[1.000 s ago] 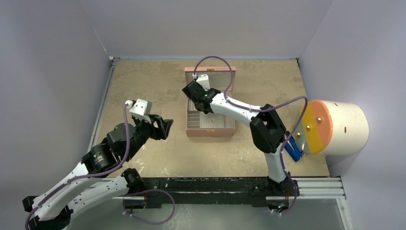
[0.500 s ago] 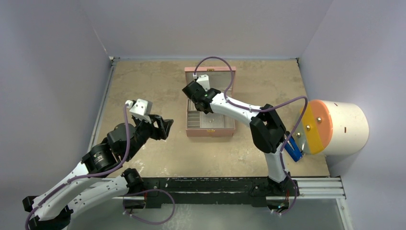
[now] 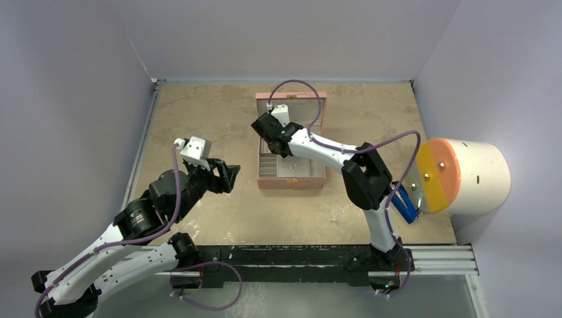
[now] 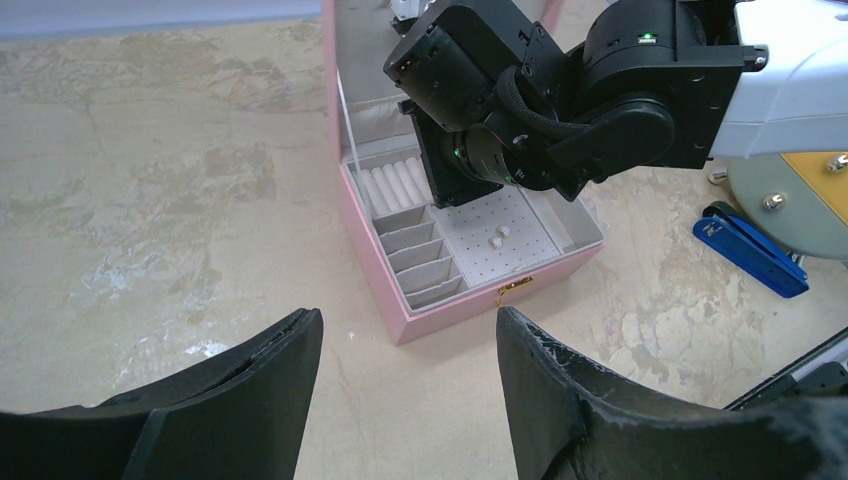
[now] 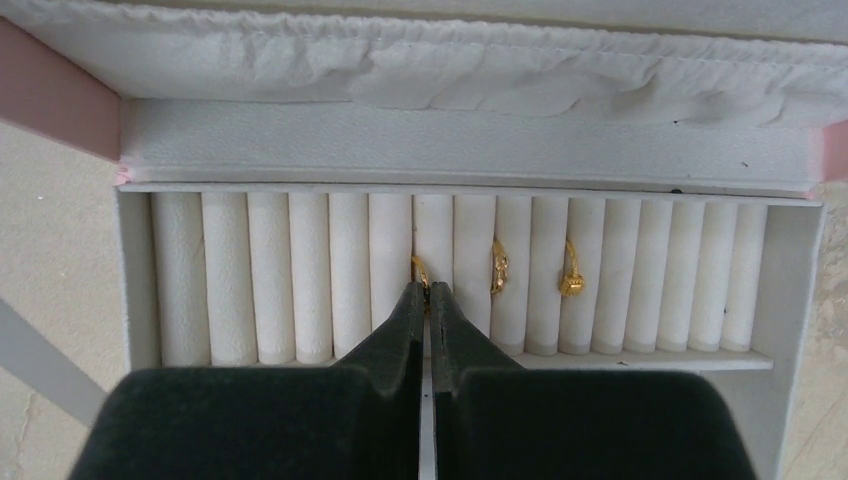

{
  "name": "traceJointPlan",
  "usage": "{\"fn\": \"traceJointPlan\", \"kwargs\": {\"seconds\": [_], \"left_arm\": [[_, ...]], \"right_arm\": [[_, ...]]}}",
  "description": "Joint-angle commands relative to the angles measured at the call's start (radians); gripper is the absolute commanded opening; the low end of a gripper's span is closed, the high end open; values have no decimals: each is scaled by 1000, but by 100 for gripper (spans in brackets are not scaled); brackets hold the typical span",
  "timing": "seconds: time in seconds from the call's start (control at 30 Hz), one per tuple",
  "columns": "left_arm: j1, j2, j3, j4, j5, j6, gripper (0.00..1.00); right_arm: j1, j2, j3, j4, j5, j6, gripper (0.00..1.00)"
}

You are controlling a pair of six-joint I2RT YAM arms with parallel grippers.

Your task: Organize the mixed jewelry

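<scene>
In the right wrist view my right gripper (image 5: 428,288) is shut on a small gold ring (image 5: 419,268) held at a slot between the white ring rolls (image 5: 290,270) of the pink box (image 3: 290,142). Two more gold rings (image 5: 498,266) (image 5: 571,270) sit in slots to the right. In the left wrist view two small studs (image 4: 497,236) lie on the box's dotted pad. My left gripper (image 4: 408,340) is open and empty, hovering left of the box (image 4: 455,300). In the top view it (image 3: 228,177) is apart from the box, and the right gripper (image 3: 270,136) is over the box's rear.
A white cylinder with an orange face (image 3: 464,175) stands at the right, with a blue clip (image 3: 404,209) beside it. The box lid (image 3: 291,106) stands open at the back. Grey walls close the table's far and side edges.
The right arm's elbow has shifted slightly left; the gripper stays over the box. The left arm has not moved.
</scene>
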Motion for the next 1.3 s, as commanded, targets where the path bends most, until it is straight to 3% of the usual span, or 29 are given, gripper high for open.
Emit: {"fn": "traceJointPlan", "kwargs": {"seconds": [0.0,0.8,1.27], "left_arm": [[9,4,3,17,-7,22,64],[12,16,0,18,-11,23,64],[17,43,2,14,-20,22,64]], "right_arm": [[-10,20,33,-15,9,36,0],[-47,33,-34,59,-118,8,0],[-47,-235,-77,47,-84,-45,27]]}}
